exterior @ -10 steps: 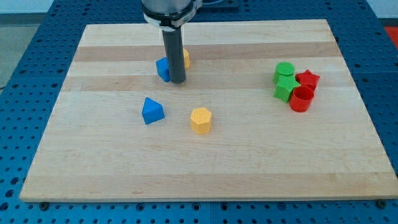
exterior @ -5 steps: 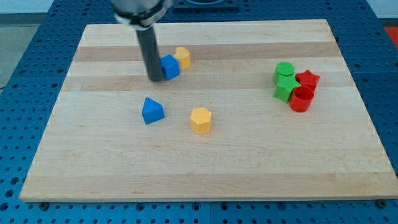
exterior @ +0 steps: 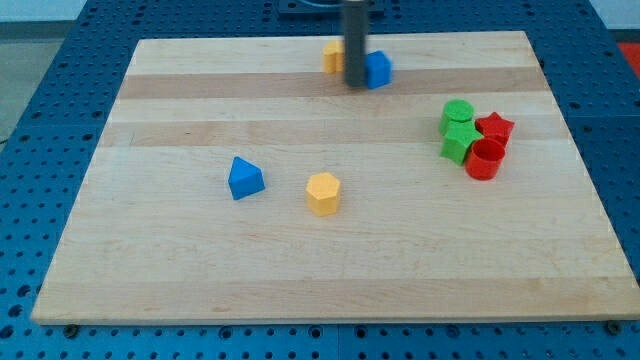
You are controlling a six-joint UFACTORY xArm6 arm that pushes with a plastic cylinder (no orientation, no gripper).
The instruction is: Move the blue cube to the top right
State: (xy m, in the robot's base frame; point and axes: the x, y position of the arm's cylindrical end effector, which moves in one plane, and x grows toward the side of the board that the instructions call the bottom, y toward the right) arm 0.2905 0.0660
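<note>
The blue cube [exterior: 378,69] lies near the view's top, right of the middle of the wooden board [exterior: 330,260]. My tip [exterior: 354,84] stands right against the cube's left side. A yellow block [exterior: 332,57] sits just left of the rod, partly hidden by it. The rod is motion-blurred.
A blue triangular block [exterior: 244,178] and a yellow hexagonal block [exterior: 323,193] lie left of the board's middle. At the view's right a tight cluster holds a green cylinder [exterior: 458,112], a green star [exterior: 459,142], a red star [exterior: 494,127] and a red cylinder [exterior: 485,159].
My tip went round to the blue cube's left side and pushed it up and to the right. The yellow block beside it also shifted up and right.
</note>
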